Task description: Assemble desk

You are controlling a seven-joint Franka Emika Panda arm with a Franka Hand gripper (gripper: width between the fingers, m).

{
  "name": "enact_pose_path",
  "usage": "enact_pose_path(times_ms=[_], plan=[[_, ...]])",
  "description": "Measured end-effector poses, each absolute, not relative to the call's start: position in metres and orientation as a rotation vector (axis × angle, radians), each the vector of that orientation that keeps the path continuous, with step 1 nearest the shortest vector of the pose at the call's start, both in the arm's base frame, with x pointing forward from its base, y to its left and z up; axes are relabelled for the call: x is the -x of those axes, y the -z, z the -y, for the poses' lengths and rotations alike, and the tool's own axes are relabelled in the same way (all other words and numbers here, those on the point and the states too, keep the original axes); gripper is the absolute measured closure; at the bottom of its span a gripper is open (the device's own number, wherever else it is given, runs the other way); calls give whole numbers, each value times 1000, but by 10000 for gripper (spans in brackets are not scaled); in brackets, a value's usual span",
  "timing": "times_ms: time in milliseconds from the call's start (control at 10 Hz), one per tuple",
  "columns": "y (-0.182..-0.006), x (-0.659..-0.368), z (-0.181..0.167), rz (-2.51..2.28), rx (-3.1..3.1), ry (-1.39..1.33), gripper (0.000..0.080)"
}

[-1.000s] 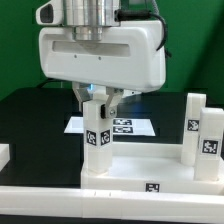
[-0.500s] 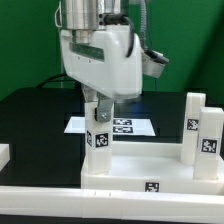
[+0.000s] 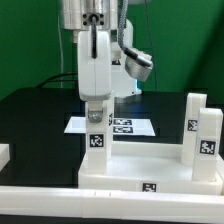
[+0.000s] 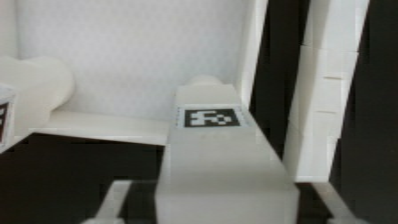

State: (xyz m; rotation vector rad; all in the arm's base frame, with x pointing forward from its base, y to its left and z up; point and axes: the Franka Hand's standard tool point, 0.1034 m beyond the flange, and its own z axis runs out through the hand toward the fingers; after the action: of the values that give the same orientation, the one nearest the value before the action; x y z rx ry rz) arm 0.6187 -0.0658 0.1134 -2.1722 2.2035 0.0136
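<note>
Claw has rotated edge-on, apparently clamped on upright leg; second leg well aside, marker board behind.

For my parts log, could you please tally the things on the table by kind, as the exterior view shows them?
Desk top: 1
Leg blocks: 4
Marker board: 1
Total: 6
White piece cut off at the exterior view's left edge: not counted.

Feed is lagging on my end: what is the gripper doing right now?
Gripper: closed on the upright desk leg, jaws on its top end, at the desk top's corner.
</note>
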Motion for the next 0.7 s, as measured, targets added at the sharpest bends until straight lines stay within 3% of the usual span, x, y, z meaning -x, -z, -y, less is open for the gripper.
enact_pose_path(times_ms=[100,200,300,400,700], plan=[[-113,-619,64,-2273,2100,-16,433],[-113,-619,64,-2267,2106,-17,296],[-113,-619,64,-2236,2141,-16,296],[-113,-618,66,-2118,2260,-20,181],[-112,-617,65,-1808,2516,-7,151]])
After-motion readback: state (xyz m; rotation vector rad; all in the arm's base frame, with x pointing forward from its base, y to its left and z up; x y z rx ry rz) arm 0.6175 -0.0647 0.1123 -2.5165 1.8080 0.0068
